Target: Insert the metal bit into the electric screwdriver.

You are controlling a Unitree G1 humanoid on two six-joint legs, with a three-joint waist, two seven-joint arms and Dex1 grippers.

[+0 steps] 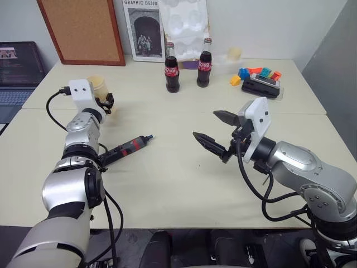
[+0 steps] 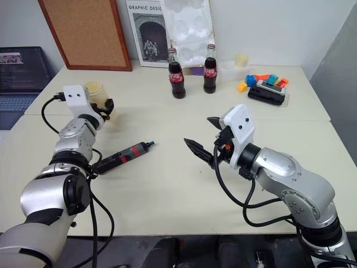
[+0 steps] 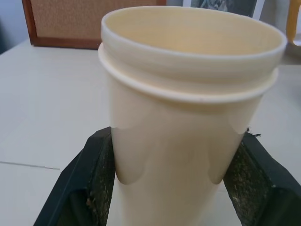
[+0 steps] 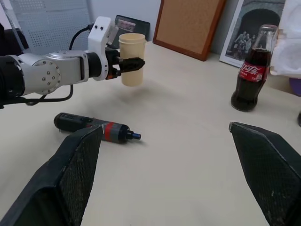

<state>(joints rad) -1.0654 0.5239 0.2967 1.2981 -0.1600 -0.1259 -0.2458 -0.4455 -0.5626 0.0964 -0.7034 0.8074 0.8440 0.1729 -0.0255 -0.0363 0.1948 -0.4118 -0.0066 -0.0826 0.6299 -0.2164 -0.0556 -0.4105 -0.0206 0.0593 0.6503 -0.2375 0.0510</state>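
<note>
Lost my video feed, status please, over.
Left gripper shut on cream cup, held off the table. Right gripper open, empty. Screwdriver lying on table. Bit not spotted.

Printed words at the back of the worktop (image 1: pixel 184 184)

A poster (image 1: pixel 143 28) leaning against the wall carries the heading "GRAPHIC DESIG", its last letters hidden behind a white sheet. Two cola bottles (image 1: pixel 172 68) stand before it, each with a red label bearing white script lettering, too small to read letter by letter. Text on the laptop screen (image 1: pixel 19 62) is illegible.
</note>
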